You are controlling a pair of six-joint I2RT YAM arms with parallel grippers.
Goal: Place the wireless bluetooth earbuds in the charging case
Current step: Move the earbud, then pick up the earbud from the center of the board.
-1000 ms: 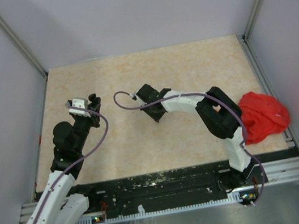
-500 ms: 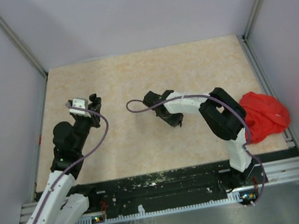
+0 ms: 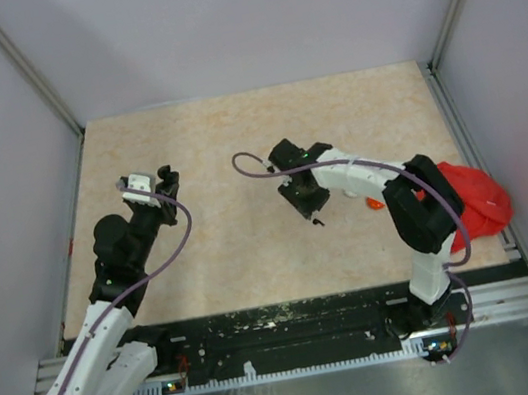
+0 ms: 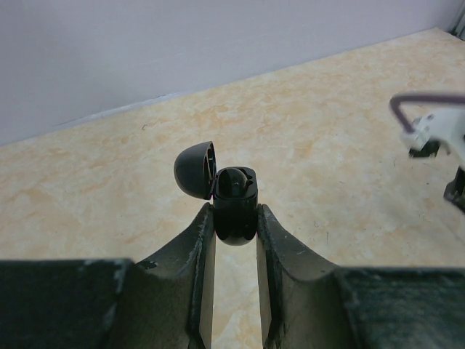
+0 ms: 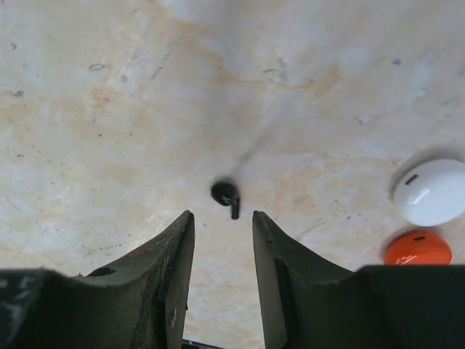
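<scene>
The right gripper [image 5: 223,218] hangs empty, jaws apart, over the black earbud [image 5: 227,195] lying about the middle of the tabletop [image 5: 87,109]; I'd straddle its stem squarely, then pinch gently. Farther back, toward the left edge, the left gripper [image 4: 236,227] clamps the open charging case [image 4: 234,203].

Seen from above, the right arm [image 3: 419,217] is hiding much of the red cloth [image 3: 477,197] and most of the white case. The right wrist view's edge is cutting off the white case [image 5: 430,193], and the fingers [image 4: 196,254] of the left gripper [image 4: 236,211] are covering the lower sides of the black charging case [image 4: 234,231].
</scene>
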